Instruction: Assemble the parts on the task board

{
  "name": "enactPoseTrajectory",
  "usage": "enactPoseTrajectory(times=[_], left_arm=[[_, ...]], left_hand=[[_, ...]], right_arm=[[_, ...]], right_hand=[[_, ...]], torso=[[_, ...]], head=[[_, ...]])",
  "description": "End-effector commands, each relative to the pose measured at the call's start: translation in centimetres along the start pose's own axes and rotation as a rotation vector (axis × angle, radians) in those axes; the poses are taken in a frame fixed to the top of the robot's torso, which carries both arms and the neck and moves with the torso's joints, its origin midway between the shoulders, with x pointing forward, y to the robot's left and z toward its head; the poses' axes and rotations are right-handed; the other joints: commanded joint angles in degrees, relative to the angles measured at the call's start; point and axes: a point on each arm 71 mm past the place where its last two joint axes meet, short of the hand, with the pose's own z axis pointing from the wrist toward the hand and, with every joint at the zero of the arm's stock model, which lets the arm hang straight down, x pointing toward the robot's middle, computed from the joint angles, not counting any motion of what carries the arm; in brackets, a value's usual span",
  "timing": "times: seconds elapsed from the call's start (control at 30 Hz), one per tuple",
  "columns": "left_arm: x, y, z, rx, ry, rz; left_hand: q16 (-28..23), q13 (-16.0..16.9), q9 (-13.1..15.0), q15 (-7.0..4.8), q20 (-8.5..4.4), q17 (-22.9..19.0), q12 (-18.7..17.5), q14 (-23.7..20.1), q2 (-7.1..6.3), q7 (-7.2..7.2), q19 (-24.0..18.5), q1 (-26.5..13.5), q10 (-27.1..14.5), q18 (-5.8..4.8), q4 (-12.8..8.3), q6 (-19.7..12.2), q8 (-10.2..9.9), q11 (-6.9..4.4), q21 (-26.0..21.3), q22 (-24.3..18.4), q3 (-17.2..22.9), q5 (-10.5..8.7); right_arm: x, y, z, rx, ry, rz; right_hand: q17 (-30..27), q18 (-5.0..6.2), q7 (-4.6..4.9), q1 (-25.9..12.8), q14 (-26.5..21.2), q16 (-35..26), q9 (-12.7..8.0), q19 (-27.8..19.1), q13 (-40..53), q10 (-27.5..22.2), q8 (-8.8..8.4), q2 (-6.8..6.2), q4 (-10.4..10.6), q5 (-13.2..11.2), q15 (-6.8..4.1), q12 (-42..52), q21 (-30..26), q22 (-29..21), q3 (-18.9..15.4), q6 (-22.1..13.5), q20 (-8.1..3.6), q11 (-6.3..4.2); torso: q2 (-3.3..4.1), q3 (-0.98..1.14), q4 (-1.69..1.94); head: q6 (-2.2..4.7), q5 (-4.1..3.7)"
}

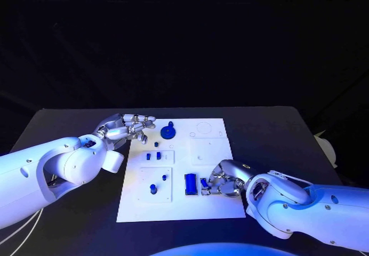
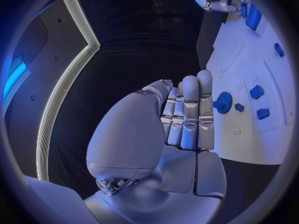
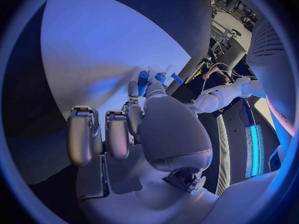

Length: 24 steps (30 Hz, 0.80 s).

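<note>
The white task board (image 1: 177, 209) lies in the middle of the black table. My left hand (image 1: 128, 127) hovers at its far left corner, fingers straight and side by side, holding nothing (image 2: 187, 115). A blue gear (image 1: 169, 130) (image 2: 223, 103) stands just beyond its fingertips. Small blue parts (image 1: 154, 157) (image 2: 256, 91) sit in a raised plate near the gear. My right hand (image 1: 223, 180) (image 3: 134, 127) hovers over the board's near right part and pinches a small blue part (image 1: 203, 183) (image 3: 144, 77) beside an upright blue block (image 1: 190, 183) (image 2: 253, 16).
Another blue part (image 1: 153, 188) lies on the near left plate of the board. A round recess (image 1: 203, 128) and a blank square plate (image 1: 206, 151) are on the far right of the board. Black table (image 1: 307, 138) surrounds the board on all sides.
</note>
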Motion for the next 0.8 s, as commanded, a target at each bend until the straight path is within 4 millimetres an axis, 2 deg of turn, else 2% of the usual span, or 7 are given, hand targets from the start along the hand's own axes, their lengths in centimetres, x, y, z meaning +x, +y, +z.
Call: enactPoseTrajectory(times=[0.03, 0.17, 0.4, 0.6, 0.7, 0.8], left_arm=[[0.44, -0.20, 0.03, 0.022, 0.032, 0.013], [0.48, -0.21, 0.01, 0.024, 0.035, 0.013], [0.47, -0.20, -0.01, 0.021, 0.037, 0.013], [0.34, -0.16, -0.03, 0.016, 0.036, 0.013], [0.26, -0.12, -0.04, 0.012, 0.034, 0.008], [0.21, -0.09, -0.04, 0.008, 0.032, 0.003]], left_hand=[[0.4, 0.1, -0.1, -0.04, 0.12, -0.1, 0.4, -0.4, -0.28, 0.13, -0.4, -0.5, -0.4, 0.55, 0.2, -0.3, 0.3, -0.03, -0.3, -0.1, -0.1, 0.07], [0.4, 0.1, -0.1, -0.04, 0.12, -0.1, 0.4, -0.4, -0.31, 0.13, -0.4, -0.5, -0.4, 0.55, 0.2, -0.3, 0.3, -0.02, -0.3, -0.1, -0.2, 0.06], [0.4, 0.1, -0.1, -0.04, 0.12, -0.1, 0.4, -0.4, -0.31, 0.13, -0.4, -0.5, -0.4, 0.55, 0.2, -0.3, 0.3, -0.02, -0.3, -0.1, -0.2, 0.06], [0.4, 0.1, -0.1, -0.04, 0.12, -0.1, 0.4, -0.4, -0.31, 0.13, -0.4, -0.5, -0.4, 0.55, 0.2, -0.3, 0.3, -0.02, -0.3, -0.1, -0.2, 0.06], [0.4, 0.1, -0.1, -0.03, 0.13, -0.1, 0.4, -0.4, -0.33, 0.13, -0.4, -0.5, -0.4, 0.56, 0.2, -0.3, 0.3, -0.02, -0.4, -0.1, -0.2, 0.06], [0.4, 0.1, -0.1, -0.03, 0.13, -0.1, 0.4, -0.4, -0.33, 0.13, -0.4, -0.5, -0.4, 0.56, 0.2, -0.3, 0.3, -0.02, -0.4, -0.1, -0.2, 0.06]], right_arm=[[0.45, 0.01, 0.11, 0.010, 0.047, -0.008], [0.53, 0.05, 0.25, 0.014, 0.048, -0.014], [0.60, 0.36, 0.39, 0.007, 0.038, -0.020], [0.56, 0.43, 0.41, 0.004, 0.029, -0.020], [0.48, 0.42, 0.41, 0.001, 0.019, -0.023], [0.42, 0.43, 0.39, -0.001, 0.013, -0.025]], right_hand=[[7.0, -0.78, 0.16, -1.1, 4.3, 0.1, 0.0, 2.7, -7.9, 2.0, -0.39, 0.02, 0.0, -0.1, 0.02, 0.2, -0.3, 12.7, -0.5, 0.4, -0.16, -1.56], [7.1, -0.80, 0.10, -2.1, 4.3, 0.1, 0.0, 2.7, -7.7, 2.1, -0.47, 0.01, -0.1, 1.5, 0.00, 0.4, -0.2, 12.7, -1.2, 0.5, -0.15, -1.60], [7.2, -0.80, 0.12, -3.5, 4.3, 0.2, 0.1, 2.7, -7.5, 2.2, -0.48, -0.07, 0.0, 1.2, 0.01, 0.6, -0.2, 12.7, -2.2, 0.7, -0.15, -1.58], [7.2, -0.81, 0.11, -5.9, 4.3, 0.2, 0.2, 2.7, -7.3, 2.3, -0.53, 0.32, 0.1, -0.2, 0.02, 0.8, -0.2, 12.7, -3.5, 0.9, -0.13, -1.57], [7.2, -0.80, 0.09, -8.5, 4.3, 0.2, 0.3, 2.7, -7.3, 2.4, -0.50, -0.04, 0.1, -2.6, 0.02, 0.8, -0.2, 12.7, -4.8, 1.0, -0.13, -1.57], [7.3, -0.81, 0.06, -10.1, 4.3, 0.3, 0.4, 2.8, -7.2, 2.4, -0.48, -0.17, 0.2, -3.9, 0.01, 0.9, -0.2, 12.7, -5.2, 1.1, -0.14, -1.59]], torso=[[0.01, 0.04, 0.02], [0.00, 0.05, 0.00], [0.01, 0.07, -0.03], [-0.01, 0.06, -0.02], [0.00, 0.06, 0.00], [0.00, 0.07, 0.00]], head=[[-0.10, -0.09], [-0.23, -0.01], [-0.15, -0.06], [-0.17, -0.01], [-0.09, -0.08], [-0.04, -0.13]])
